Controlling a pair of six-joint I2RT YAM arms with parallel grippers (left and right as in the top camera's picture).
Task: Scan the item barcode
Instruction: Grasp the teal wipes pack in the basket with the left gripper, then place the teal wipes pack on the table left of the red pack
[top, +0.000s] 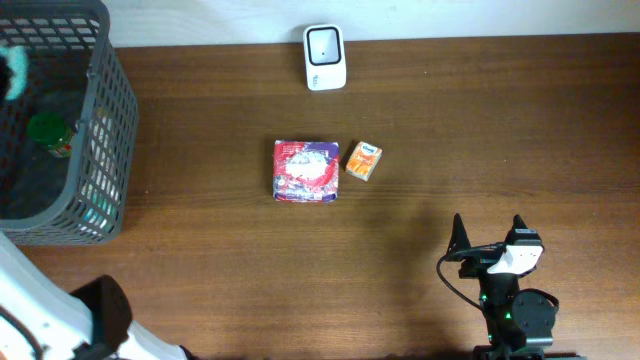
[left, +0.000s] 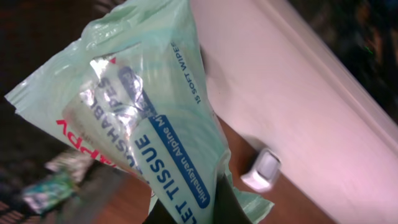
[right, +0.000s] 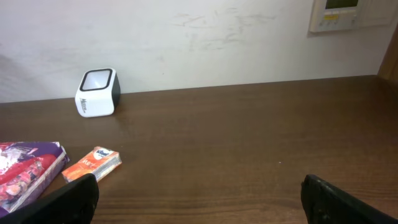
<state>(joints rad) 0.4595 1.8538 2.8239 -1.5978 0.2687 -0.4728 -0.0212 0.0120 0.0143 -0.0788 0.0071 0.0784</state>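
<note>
My left gripper (left: 194, 215) is shut on a pale green wet tissue pack (left: 146, 106), which fills the left wrist view with its blue label facing the camera. The dark fingers (left: 231, 205) pinch the pack's lower end. In the overhead view the pack (top: 12, 70) shows as a teal patch above the basket at the far left. The white barcode scanner (top: 325, 57) stands at the table's back edge, also the scanner (left: 262, 169) beyond the pack and the scanner (right: 97, 92) by the wall. My right gripper (top: 488, 228) hangs open over the front right of the table, holding nothing.
A grey wire basket (top: 100, 130) with a green item (top: 47, 130) inside stands at the left. A purple and red packet (top: 306, 171) and a small orange box (top: 363, 161) lie mid-table. A white wall runs behind the table.
</note>
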